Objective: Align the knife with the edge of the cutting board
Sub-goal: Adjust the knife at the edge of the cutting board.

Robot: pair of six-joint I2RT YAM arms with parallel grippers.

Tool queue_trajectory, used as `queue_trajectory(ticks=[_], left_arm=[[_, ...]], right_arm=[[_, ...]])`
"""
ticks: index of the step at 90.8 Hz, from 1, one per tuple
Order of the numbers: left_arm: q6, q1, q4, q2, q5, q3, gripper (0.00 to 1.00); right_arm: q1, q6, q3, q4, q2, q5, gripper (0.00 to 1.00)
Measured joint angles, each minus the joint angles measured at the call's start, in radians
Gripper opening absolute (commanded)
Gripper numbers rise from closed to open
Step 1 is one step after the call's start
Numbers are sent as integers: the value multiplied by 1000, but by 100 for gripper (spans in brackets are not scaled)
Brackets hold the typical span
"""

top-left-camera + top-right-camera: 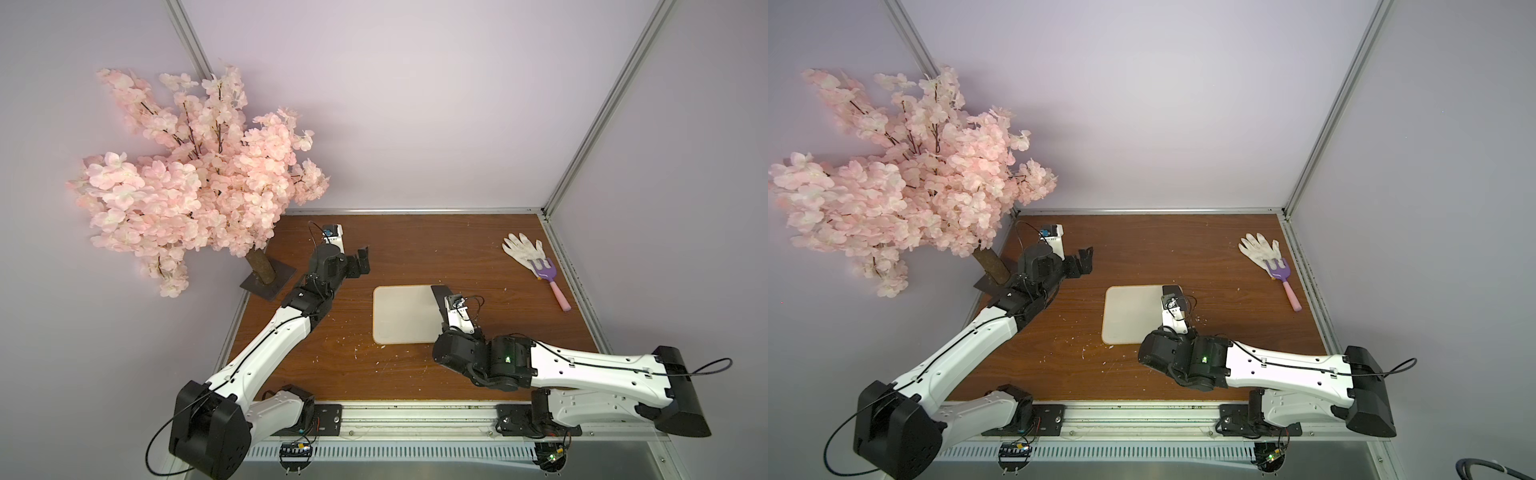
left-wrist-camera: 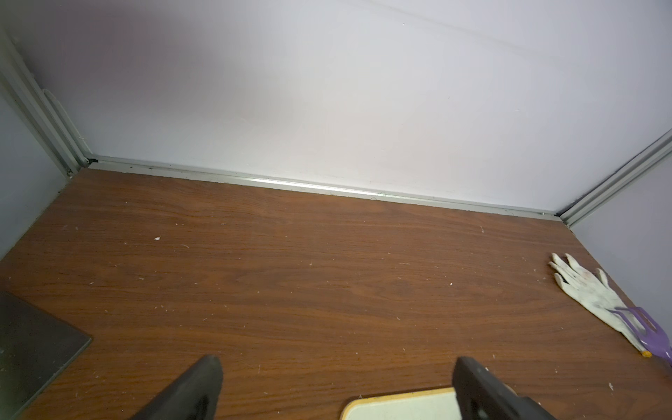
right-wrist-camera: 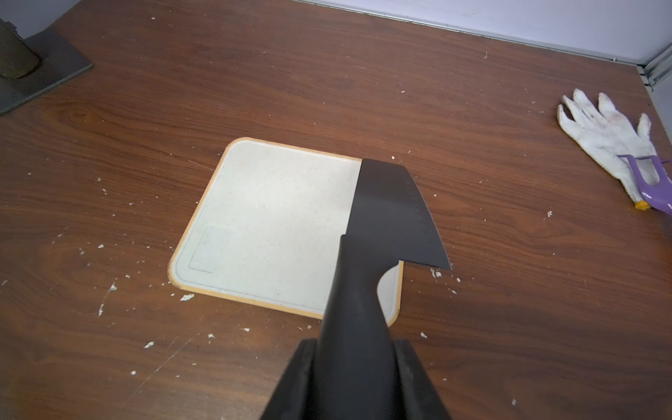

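Observation:
The cream-white cutting board (image 1: 403, 313) (image 1: 1131, 313) lies flat in the middle of the wooden table. My right gripper (image 3: 356, 343) is shut on the slim handle of the black knife (image 3: 392, 214). The broad blade runs along the board's (image 3: 276, 225) right-hand edge, slightly slanted and partly overhanging the table. Whether the blade touches the board cannot be told. In both top views only the blade's far end (image 1: 438, 296) (image 1: 1170, 289) shows past the right wrist. My left gripper (image 1: 361, 259) (image 2: 338, 363) is open and empty, left of and behind the board (image 2: 400, 405).
A white glove (image 1: 521, 249) and a purple fork with a pink handle (image 1: 548, 278) lie at the back right by the wall rail. A pink blossom tree (image 1: 199, 178) on a dark base plate (image 1: 268, 282) stands at the back left. White crumbs dot the wood.

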Motion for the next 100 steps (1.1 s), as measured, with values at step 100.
queue_trajectory(ticks=[100], left_arm=[[-2, 0, 0, 0, 6, 0, 100]], right_arm=[[5, 21, -115, 107, 27, 61, 0]])
